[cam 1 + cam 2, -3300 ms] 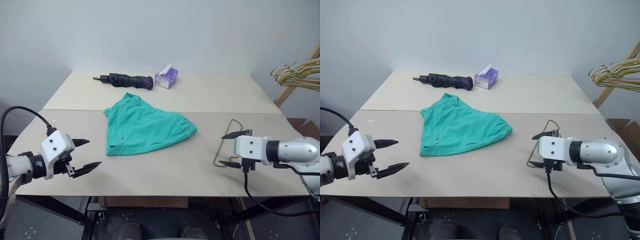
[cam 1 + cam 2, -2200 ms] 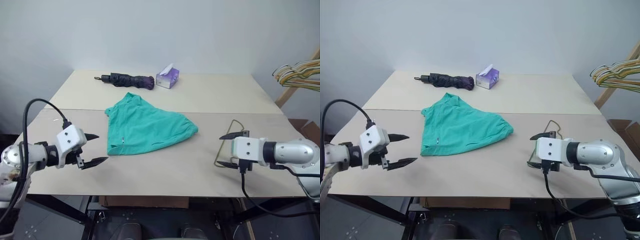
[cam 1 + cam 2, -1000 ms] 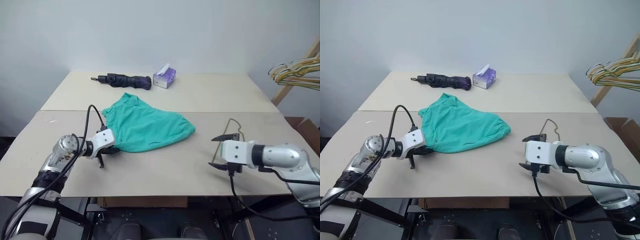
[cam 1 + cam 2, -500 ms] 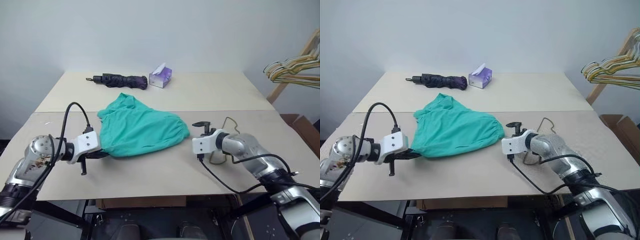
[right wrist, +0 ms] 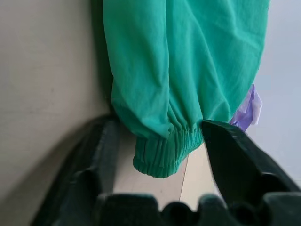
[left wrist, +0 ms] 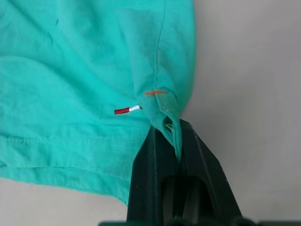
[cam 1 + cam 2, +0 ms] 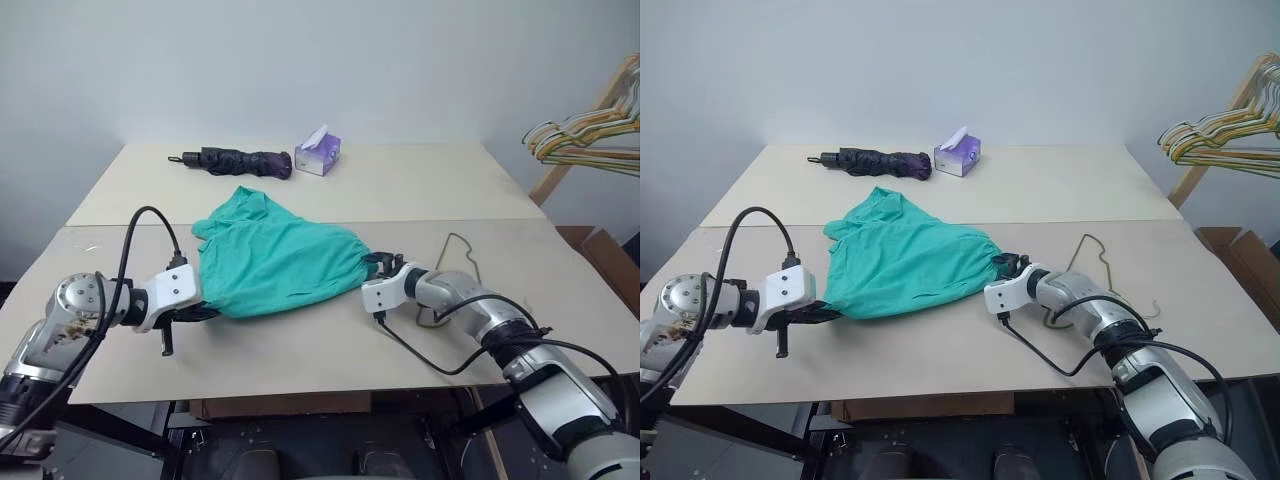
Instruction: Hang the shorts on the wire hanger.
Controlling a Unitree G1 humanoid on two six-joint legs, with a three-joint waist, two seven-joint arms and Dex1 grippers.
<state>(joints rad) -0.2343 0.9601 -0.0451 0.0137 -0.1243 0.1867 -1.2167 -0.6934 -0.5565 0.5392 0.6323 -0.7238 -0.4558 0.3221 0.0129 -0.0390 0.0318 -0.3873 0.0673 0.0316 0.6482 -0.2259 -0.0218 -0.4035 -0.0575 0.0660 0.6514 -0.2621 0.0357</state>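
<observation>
The shorts [image 7: 275,262] lie spread on the near half of the tabletop [image 7: 300,345], between the two arms, with one corner pulled toward the robot's left.

Left gripper [image 7: 205,312]: its fingers [image 6: 155,155] are clenched on the shorts, pinching a gathered fold of the cloth at the near left corner. In the left wrist view the fold rises between the two black tips, beside a short orange stitch and a small red and white tag [image 6: 127,110]. The corner at the grip looks drawn up off the tabletop.

Right gripper [image 7: 375,264]: it sits at the right end of the shorts, where the gathered elastic edge [image 5: 167,153] is. In the right wrist view the fingers [image 5: 235,160] stand apart, one on each side of that elastic edge, with a gap on both sides. They are released and hold nothing; cloth lies between them, and contact cannot be confirmed.

The wire hanger [image 7: 452,262] lies flat on the tabletop to the right of the shorts, just beyond the right forearm and partly covered by it. It is clear of the shorts.

Other items: a folded dark umbrella [image 7: 232,160] and a purple tissue box [image 7: 318,155] rest side by side on the far half of the tabletop, well apart from the shorts. A bunch of coloured hangers [image 7: 585,140] hangs on a wooden rack at the far right.
</observation>
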